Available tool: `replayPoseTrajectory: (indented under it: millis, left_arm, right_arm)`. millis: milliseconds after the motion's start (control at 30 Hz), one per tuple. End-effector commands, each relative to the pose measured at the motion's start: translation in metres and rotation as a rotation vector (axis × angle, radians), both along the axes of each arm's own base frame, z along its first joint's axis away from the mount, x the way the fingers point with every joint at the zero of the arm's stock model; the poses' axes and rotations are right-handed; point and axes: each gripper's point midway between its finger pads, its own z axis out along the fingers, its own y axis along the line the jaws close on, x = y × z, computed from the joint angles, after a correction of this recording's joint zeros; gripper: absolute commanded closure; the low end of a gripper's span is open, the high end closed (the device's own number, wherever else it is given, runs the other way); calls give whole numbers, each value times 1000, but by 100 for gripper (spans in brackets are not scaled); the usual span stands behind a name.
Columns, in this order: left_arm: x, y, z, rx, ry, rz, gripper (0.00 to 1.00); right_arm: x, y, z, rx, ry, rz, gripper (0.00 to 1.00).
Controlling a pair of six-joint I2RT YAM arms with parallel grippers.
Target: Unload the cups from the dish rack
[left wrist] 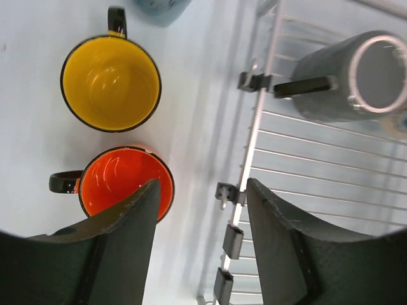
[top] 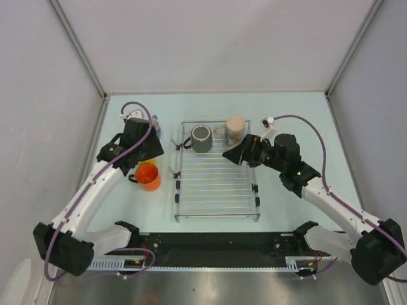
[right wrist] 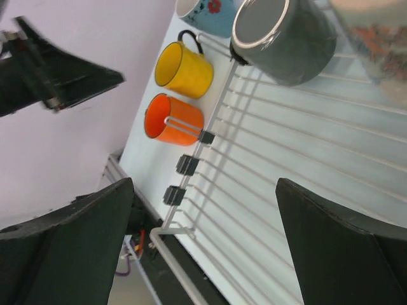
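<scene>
**Left jaws:** spread, holding nothing.
- Orange mug (left wrist: 127, 181): on the table, partly under my left finger.
- Yellow mug (left wrist: 110, 82): just ahead of the orange one.
- Blue mug (left wrist: 162, 6): furthest ahead.
- Dish rack (left wrist: 254, 146): its edge runs beside my right finger.

**Right jaws:** spread, holding nothing, above the rack bars.
- Dark grey mug (right wrist: 286, 38): on the rack, straight ahead.
- Beige mug (right wrist: 375, 38): ahead to the right, blurred.

Count: 2 mugs on the rack, 3 on the table.

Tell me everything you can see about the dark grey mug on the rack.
The dark grey mug looks like glazed ceramic, with a pale ring around its upward end and a black handle pointing toward the rack's left edge. It stands on end on the bars of the dish rack, at the far left corner.
</scene>
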Motion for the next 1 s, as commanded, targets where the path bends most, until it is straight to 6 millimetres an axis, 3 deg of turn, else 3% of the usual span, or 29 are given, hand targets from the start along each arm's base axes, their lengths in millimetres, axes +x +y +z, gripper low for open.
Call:
replayPoseTrajectory:
  millis: [0,33,67,100,133,167,233,267,333,467,700,967]
  left_arm:
    - [-5,-6,51,-77,-173,-59,36]
    - [-6,-10,61,-106,-213,-81,35]
    - [-8,-11,58,-113,-216,-93,35]
    - [-9,-13,58,-122,-227,-107,35]
    - [-8,-20,61,-148,-254,-132,35]
    - [-13,-20,57,-157,-266,-141,35]
    - [-14,-23,59,-183,-309,-152,34]
    - [-20,-23,56,-192,-325,-158,34]
    - [-22,-23,60,-201,-366,-166,33]
    - [-29,-12,62,-173,-408,-142,29]
    - [-35,-6,59,-151,-422,-138,25]
    - [-33,-9,43,-152,-384,-139,24]
  right_arm:
    - [21,1,8,-123,-56,-21,0]
    - [30,8,12,-165,-82,-12,0]
    - [38,7,8,-213,-83,-43,0]
    - [32,16,1,-264,-68,-13,0]
    - [42,27,3,-301,-76,-8,0]
    - [51,26,-2,-366,-93,-48,0]
    - [46,45,-9,-451,-105,-20,0]
    - [59,50,-8,-518,-137,-66,0]
    - [53,69,-14,-580,-157,-40,0]
    - [80,94,-34,-714,-144,-77,0]
    - [115,103,-54,-870,-139,-156,0]
    - [137,108,-55,-934,-162,-206,0]
